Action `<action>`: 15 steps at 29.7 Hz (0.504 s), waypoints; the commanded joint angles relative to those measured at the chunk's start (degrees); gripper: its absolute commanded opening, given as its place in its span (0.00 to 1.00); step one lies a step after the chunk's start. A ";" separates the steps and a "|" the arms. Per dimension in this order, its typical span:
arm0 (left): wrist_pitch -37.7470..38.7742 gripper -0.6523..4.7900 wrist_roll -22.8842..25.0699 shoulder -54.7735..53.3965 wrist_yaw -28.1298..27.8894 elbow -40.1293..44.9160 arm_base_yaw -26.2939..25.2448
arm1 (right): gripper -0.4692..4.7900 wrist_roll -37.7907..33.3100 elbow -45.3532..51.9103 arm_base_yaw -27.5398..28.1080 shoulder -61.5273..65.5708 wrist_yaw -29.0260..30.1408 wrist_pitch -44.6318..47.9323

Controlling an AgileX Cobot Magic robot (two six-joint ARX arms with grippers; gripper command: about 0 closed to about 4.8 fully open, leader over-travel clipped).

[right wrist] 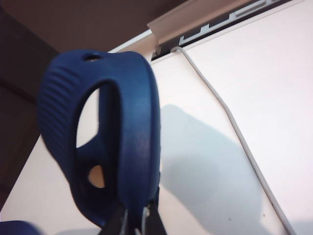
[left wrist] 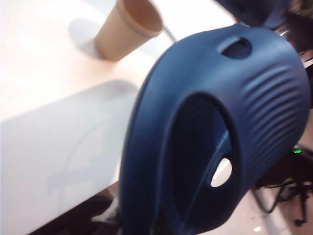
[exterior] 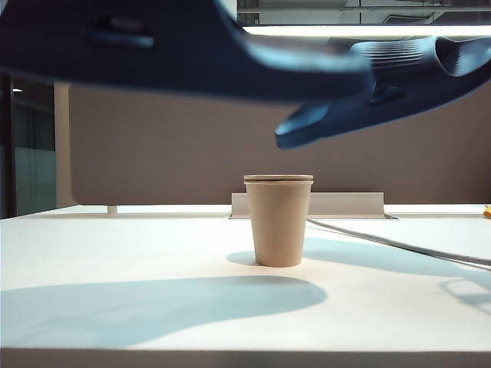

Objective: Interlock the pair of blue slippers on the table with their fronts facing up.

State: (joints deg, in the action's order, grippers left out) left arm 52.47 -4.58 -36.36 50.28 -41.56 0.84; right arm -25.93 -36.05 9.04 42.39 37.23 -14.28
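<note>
Two slippers hang above the table (exterior: 115, 261) (paper cup (exterior: 278, 221) beneath): left gripper clenches one (left wrist: 205, 137), right gripper (right wrist: 136, 220) clenches another (right wrist: 112, 137).

two blue slippers (exterior: 192, 54), one paper cup (exterior: 278, 221), one cable (exterior: 399, 247)

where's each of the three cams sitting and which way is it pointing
exterior view: low at the table edge, facing the divider panel; both slippers held overhead, no pincer visible.
left wrist view: on the left arm, looking down past its slipper at the paper cup; pincer hidden.
right wrist view: on the right arm, looking down past its slipper; right pincer tips show.
shared: cup, cable, table.
</note>
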 commanded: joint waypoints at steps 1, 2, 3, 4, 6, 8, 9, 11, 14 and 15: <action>1.11 0.11 1.49 -0.13 -4.15 -0.46 1.42 | 0.09 2.38 -1.49 0.02 -1.73 0.92 -4.79; 1.31 0.11 1.97 -0.28 -5.25 -0.46 2.03 | 0.09 2.43 -1.55 0.00 -2.16 1.14 -5.60; 1.53 0.11 2.45 -0.35 -5.99 -0.46 2.47 | 0.09 2.45 -1.55 0.00 -2.89 1.68 -6.51; 1.77 0.11 2.60 -0.52 -7.13 -0.46 2.91 | 0.09 2.45 -1.55 0.00 -3.58 2.25 -7.17; 1.99 0.11 2.75 -1.01 -8.92 -0.44 3.50 | 0.09 2.45 -1.60 0.02 -4.94 2.82 -8.22; 2.38 0.11 3.43 -1.73 -9.38 -0.44 4.07 | 0.09 2.38 -1.64 0.02 -6.25 3.34 -9.14; 2.43 0.11 3.74 -2.10 -9.55 -0.44 4.17 | 0.09 2.38 -1.81 0.02 -6.82 3.67 -9.81; 2.58 0.11 3.98 -2.73 -9.60 -0.44 4.22 | 0.09 2.38 -1.97 0.02 -7.61 5.27 -10.88; 2.38 0.11 4.15 -3.50 -9.60 -0.44 4.42 | 0.09 2.36 -2.08 0.02 -9.16 7.04 -12.63; 2.36 0.11 4.20 -3.76 -9.90 -0.44 4.59 | 0.09 2.38 -2.16 0.02 -9.62 7.30 -13.27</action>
State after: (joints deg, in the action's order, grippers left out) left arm 55.55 -0.89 -39.81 39.99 -41.56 5.06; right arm -23.64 -37.56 9.06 33.36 43.03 -27.38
